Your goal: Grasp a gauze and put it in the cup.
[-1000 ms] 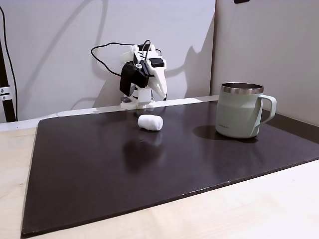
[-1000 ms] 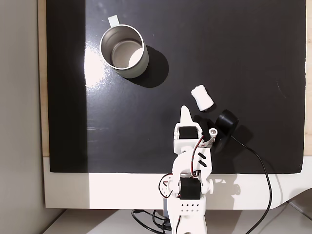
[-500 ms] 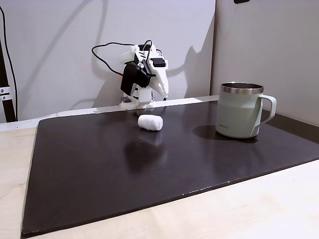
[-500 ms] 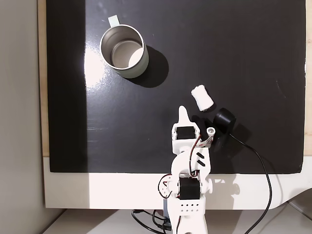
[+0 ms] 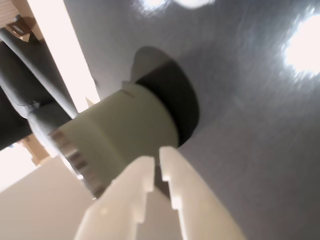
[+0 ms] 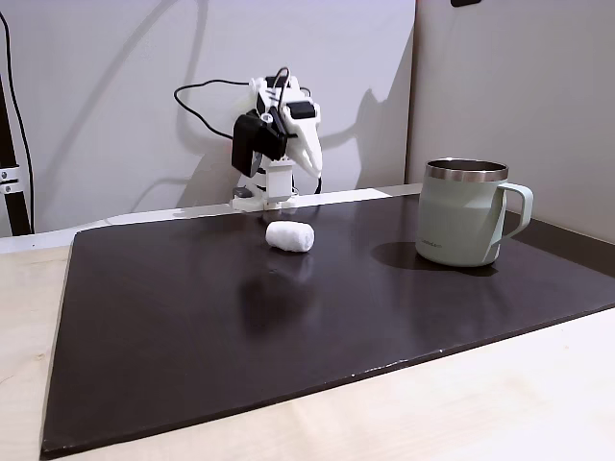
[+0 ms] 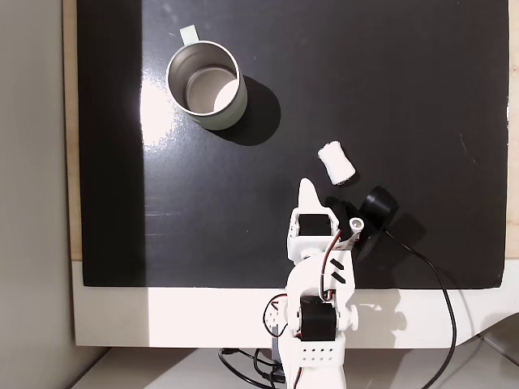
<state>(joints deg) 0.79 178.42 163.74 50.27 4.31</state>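
The gauze [image 6: 289, 236] is a small white roll lying on the black mat in both fixed views, gauze [image 7: 336, 163]. The sage-green cup [image 6: 461, 213] stands upright at the right of the mat; seen from above the cup [image 7: 207, 85] has nothing inside. In the wrist view the cup [image 5: 125, 135] lies beyond my fingertips. My gripper [image 6: 316, 175] hangs at the back of the mat, above and behind the gauze and not touching it. Its white fingers [image 5: 140, 182] are almost together with nothing between them. From above, the gripper [image 7: 306, 189] points up the mat, just left of the gauze.
The black mat [image 6: 192, 317] covers most of the pale wooden table [image 6: 500, 403]. The arm's base [image 7: 312, 328] stands on a white strip at the mat's edge, with a black cable [image 7: 434, 271] looping beside it. Grey walls stand close behind the arm.
The arm has raised its gripper a little. Gauze and cup have not moved.
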